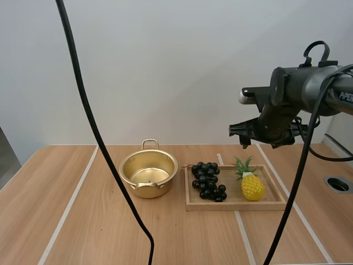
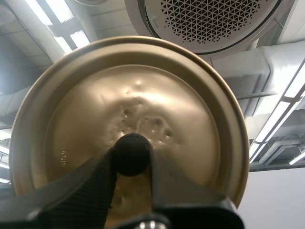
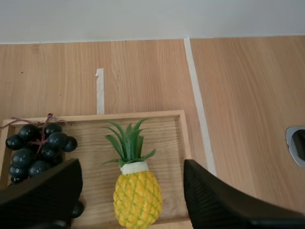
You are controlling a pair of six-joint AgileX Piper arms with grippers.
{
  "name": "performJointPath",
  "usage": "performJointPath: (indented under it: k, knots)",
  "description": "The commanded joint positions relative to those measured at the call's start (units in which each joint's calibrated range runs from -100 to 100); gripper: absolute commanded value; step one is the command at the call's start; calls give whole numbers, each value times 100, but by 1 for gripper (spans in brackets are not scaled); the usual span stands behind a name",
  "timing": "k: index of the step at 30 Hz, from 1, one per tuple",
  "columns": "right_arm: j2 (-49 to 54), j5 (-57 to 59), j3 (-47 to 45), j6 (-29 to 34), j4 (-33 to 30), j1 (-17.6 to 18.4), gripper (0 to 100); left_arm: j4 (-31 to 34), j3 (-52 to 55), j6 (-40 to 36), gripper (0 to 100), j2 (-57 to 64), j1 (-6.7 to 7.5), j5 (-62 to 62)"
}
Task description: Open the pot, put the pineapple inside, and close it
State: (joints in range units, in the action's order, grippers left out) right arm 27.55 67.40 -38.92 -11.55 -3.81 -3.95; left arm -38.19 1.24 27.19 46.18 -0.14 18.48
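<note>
pineapple (image 3: 137,198) lies at the right end of the tray (image 3: 183,143), beside the grapes (image 3: 40,148). looks like light, stiff plastic, so i'd pinch the yellow body, not the leaves. right gripper (image 3: 132,164) hangs over it, jaws spread wide. left wrist view adds the left gripper (image 2: 132,164) clamped on the knob (image 2: 131,148) of the lid (image 2: 190,105); high view, the uncovered pot (image 1: 148,174).

Glossy golden metal pot (image 1: 144,191), wooden tray (image 1: 237,206)

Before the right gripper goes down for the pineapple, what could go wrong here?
Grapes lie close beside the pineapple on the tray: a finger of the open right gripper may knock them. The left gripper holds the lid only by its small knob: it could swing or slip.
</note>
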Motion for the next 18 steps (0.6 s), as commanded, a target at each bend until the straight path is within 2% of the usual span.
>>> performJointPath:
  k: [1,18]
  knots:
    - [-105,222,62,11,141,-22,100,-9,-41,13,0,28,10,0]
    - [-1481,611,62,-35,93,-22,100,-9,-41,13,0,28,10,125]
